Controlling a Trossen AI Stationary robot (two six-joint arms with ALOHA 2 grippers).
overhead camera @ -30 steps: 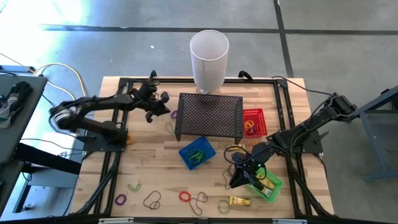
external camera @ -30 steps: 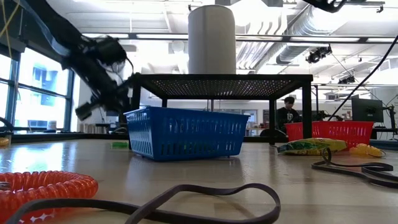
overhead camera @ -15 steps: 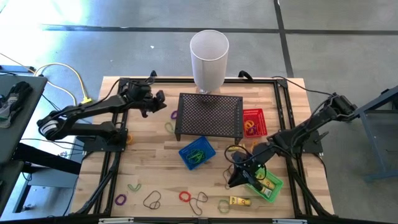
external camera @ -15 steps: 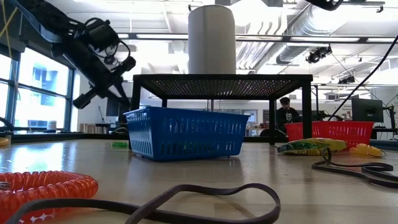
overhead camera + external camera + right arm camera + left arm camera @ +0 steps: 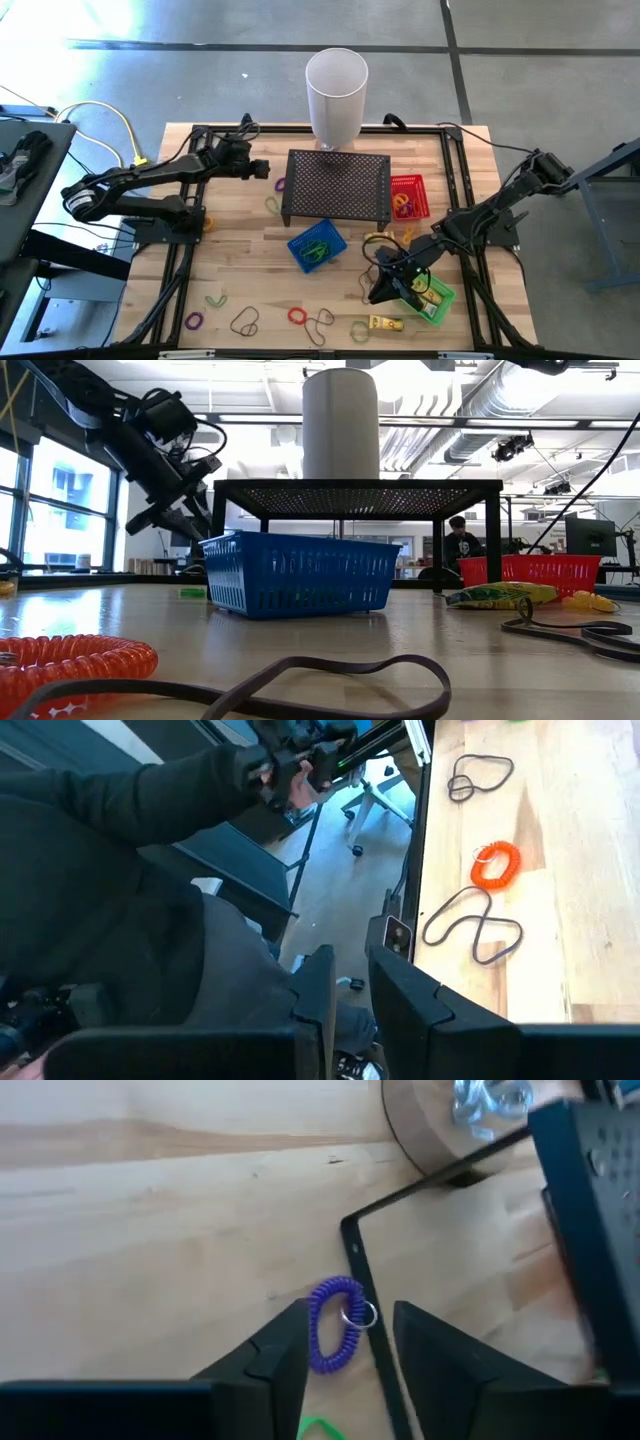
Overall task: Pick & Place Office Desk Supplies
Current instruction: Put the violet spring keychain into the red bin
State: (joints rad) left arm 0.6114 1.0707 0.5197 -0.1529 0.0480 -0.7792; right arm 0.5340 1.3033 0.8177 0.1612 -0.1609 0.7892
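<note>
Left pincer (image 5: 345,1345) above coiled purple loop (image 5: 335,1336)

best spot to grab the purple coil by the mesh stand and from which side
Take the purple coil across its free arc, on the side away from the mesh stand, coming straight down. It lies flat on the wood, and its metal ring end touches the stand's foot bar. The left gripper hangs above it, jaws apart.
</note>
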